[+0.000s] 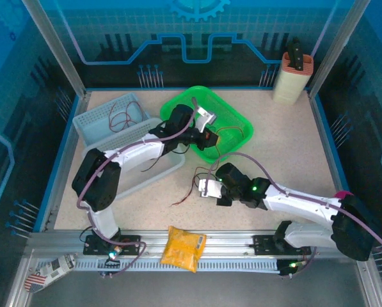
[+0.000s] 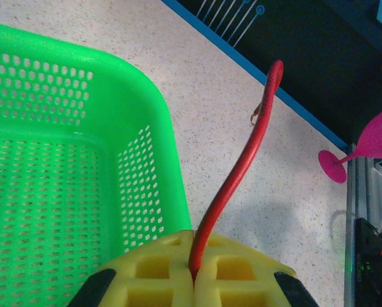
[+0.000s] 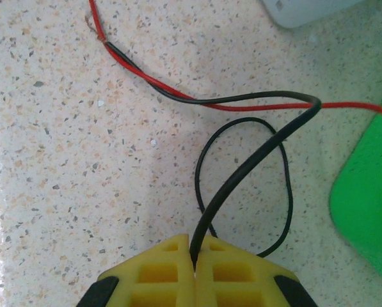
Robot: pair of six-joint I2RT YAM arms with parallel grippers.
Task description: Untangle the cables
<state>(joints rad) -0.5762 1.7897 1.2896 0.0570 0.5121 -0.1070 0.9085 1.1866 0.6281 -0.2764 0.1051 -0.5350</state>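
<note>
Cables (image 1: 200, 174): thin wires lying tangled on the worktop (image 3: 50, 160) just beside the green basket (image 2: 50, 160).
Left pincer (image 2: 194, 259): closed tight on a red wire (image 2: 242, 160) that runs out past the basket's corner.
Right pincer (image 3: 195, 252): closed tight on a black wire (image 3: 254, 157), which loops and crosses a red strand (image 3: 344, 107).
Risks: pulling apart may cinch the black loop into a knot. The thin wire may slip from the pads. The red wire may snag on the basket rim.

Green basket (image 2: 50, 41) is glossy perforated plastic, tabletop (image 3: 63, 160) speckled matt, red cable (image 2: 246, 160) and black cable (image 3: 242, 176) smooth-sheathed.
</note>
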